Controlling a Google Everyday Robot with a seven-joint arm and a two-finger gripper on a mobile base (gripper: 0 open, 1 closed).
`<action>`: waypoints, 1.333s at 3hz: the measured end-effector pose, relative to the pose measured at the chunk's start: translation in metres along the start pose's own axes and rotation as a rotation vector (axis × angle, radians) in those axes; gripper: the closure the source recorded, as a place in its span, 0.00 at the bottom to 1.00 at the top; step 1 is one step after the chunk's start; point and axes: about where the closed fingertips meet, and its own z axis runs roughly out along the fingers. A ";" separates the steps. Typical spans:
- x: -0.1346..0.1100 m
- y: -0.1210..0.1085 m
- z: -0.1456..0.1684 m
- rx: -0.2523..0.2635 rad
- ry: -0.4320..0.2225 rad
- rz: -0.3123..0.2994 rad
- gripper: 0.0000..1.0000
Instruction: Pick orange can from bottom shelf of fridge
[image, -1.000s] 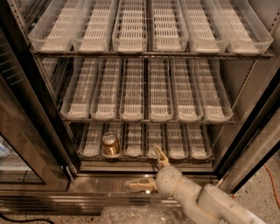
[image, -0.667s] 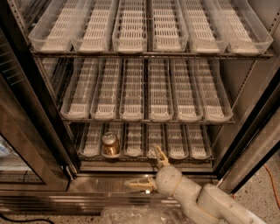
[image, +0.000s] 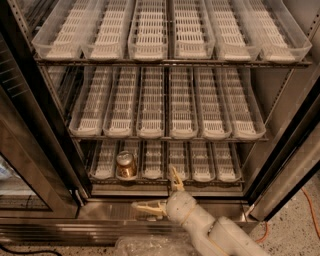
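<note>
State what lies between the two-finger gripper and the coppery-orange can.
Camera view: only the front rail of the dark wire bottom shelf and one white slotted tray; the gripper sits below-right of the can.

An orange cable (image: 309, 206) trails over the speckled floor (image: 295, 236), well right of the fingers of the gripper (image: 153, 187), which sits low at centre. Crinkled clear plastic (image: 145, 246) lies just below them.

Shop or canteen setting: commercial glass-door display fridge (image: 282, 95), speckled floor (image: 301, 234), end effector (image: 154, 189) at its base.
</note>
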 end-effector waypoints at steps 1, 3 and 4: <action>0.004 0.017 0.023 -0.029 -0.027 -0.026 0.00; 0.012 0.023 0.029 -0.034 0.004 -0.029 0.00; 0.026 0.038 0.052 -0.003 0.024 -0.050 0.00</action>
